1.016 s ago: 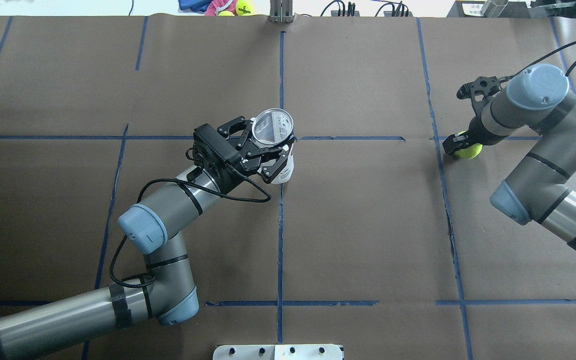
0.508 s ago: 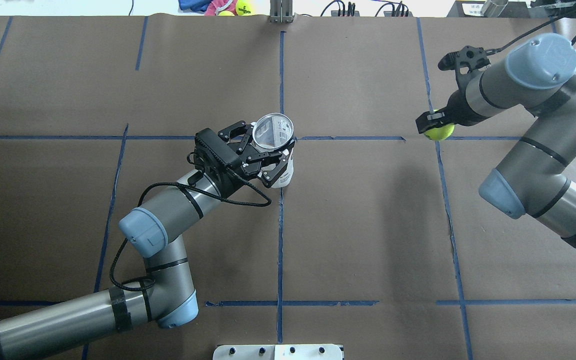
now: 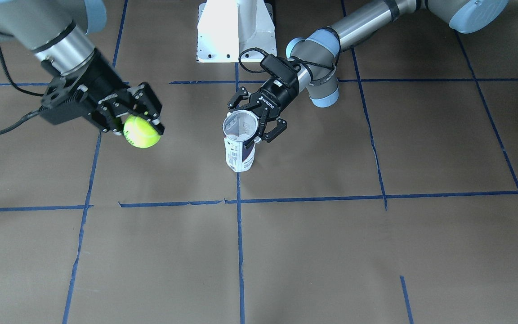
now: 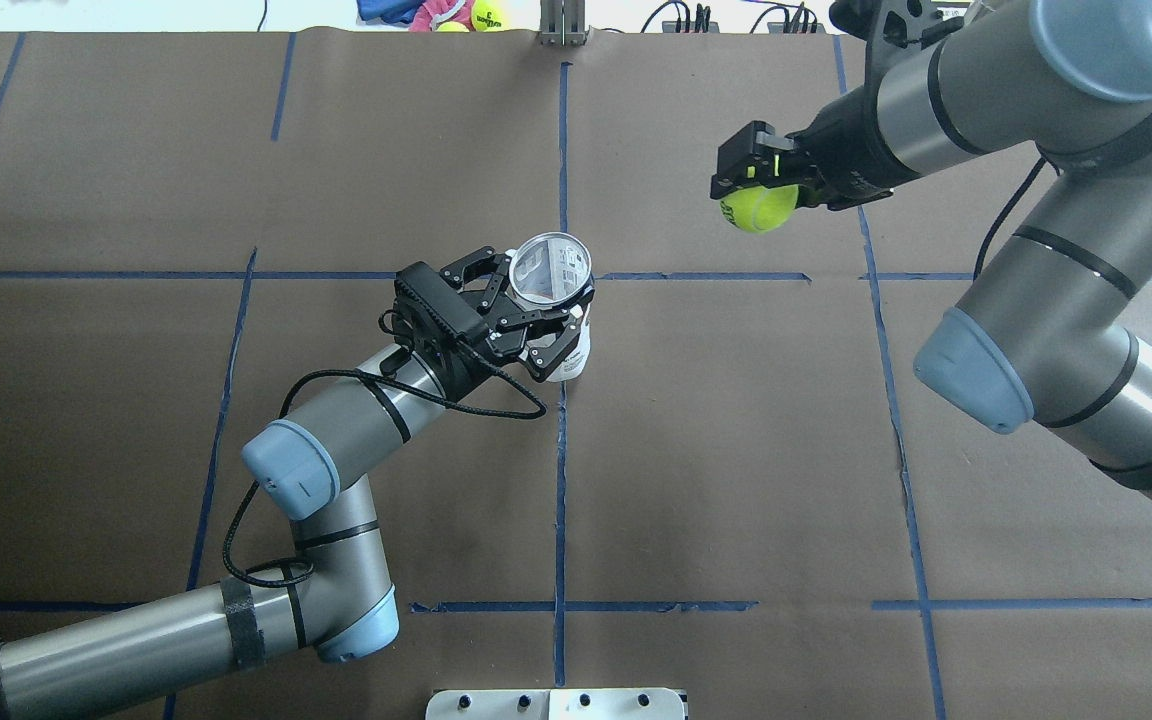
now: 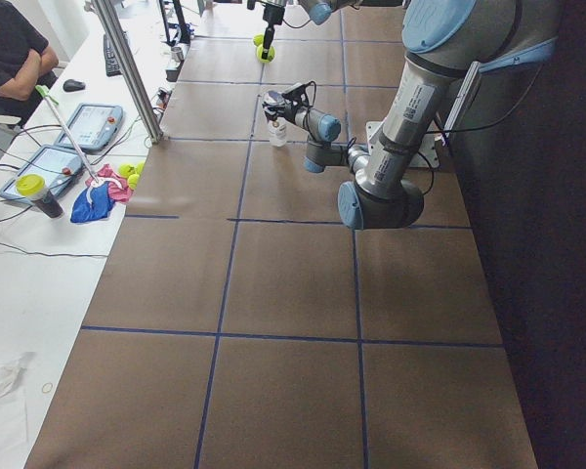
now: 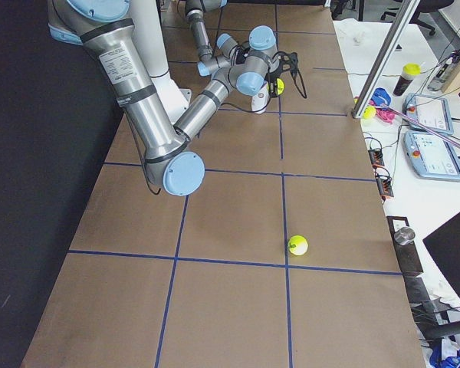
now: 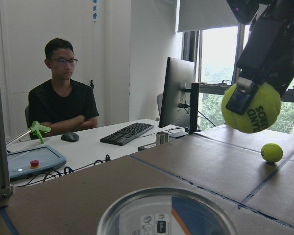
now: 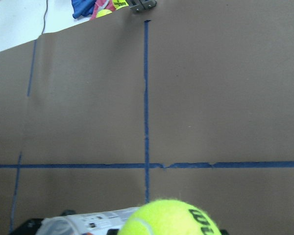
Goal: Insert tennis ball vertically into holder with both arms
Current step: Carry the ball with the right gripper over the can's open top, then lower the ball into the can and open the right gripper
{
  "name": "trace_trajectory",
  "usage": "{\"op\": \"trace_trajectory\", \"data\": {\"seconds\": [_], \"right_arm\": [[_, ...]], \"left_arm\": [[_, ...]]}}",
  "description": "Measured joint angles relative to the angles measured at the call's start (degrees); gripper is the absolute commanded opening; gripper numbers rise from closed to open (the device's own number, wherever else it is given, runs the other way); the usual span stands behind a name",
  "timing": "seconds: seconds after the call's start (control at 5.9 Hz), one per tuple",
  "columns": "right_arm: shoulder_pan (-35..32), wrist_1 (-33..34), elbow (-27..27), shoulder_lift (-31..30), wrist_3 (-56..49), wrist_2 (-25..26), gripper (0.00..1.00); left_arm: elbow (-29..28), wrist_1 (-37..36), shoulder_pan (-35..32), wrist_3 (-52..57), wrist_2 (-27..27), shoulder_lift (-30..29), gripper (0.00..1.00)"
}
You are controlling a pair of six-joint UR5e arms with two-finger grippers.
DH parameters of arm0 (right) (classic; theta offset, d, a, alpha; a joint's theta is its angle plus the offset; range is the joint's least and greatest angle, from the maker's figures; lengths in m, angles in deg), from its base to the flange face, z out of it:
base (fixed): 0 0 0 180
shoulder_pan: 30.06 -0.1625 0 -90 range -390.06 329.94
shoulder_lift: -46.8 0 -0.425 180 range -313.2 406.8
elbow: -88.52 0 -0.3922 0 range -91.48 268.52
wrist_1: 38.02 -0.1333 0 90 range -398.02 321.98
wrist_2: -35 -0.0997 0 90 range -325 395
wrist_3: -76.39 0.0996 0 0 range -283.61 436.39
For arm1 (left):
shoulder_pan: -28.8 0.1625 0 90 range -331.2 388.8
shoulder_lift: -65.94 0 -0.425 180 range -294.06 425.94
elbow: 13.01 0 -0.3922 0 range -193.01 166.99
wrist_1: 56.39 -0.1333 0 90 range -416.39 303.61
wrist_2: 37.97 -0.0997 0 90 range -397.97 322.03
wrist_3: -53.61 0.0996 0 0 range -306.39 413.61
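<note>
Nearest the robot's base: left arm stretched out over the brown-papered table. At its end, left gripper pressed in on the upper part of the holder, a clear Wilson can with a white and navy label. Standing upright just beside the crossing of blue tape lines, open mouth up. Farther out and off to the robot's right, well apart from the can: right gripper pinching the tennis ball, held clear of the table and above the level of the can's rim. Loose on the table toward its right end, a second tennis ball. Past the far edge, a seated person at a desk with a keyboard and monitor.
</note>
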Motion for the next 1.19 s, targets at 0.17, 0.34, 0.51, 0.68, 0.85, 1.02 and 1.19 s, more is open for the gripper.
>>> {"op": "trace_trajectory", "data": {"seconds": [0.17,0.34,0.51,0.68,0.85,1.02,1.19], "right_arm": [[2.09,0.74,-0.34,3.71,4.95,2.16,0.07],[5.53,2.98,-0.24,7.18,7.58,6.53,0.09],[9.16,5.29,0.36,9.81,8.57,11.52,0.1],[11.44,6.25,2.27,12.05,8.91,14.69,0.11],[12.56,6.56,4.55,13.84,9.0,16.02,0.12],[13.35,6.61,5.9,14.59,9.0,16.88,0.2],[13.95,6.56,6.57,14.84,8.99,17.67,0.46]], "left_arm": [[0.0,0.06,0.04,-0.03,0.03,-0.01,0.75],[0.02,0.13,0.04,-0.07,0.07,-0.01,0.75],[0.06,0.19,0.04,-0.08,0.08,-0.01,0.75],[0.07,0.21,0.04,-0.09,0.09,0.0,0.75],[0.08,0.21,0.04,-0.09,0.09,0.0,0.75],[0.08,0.22,0.05,-0.09,0.09,0.03,0.75],[0.08,0.22,0.05,-0.09,0.09,0.06,0.75]]}}
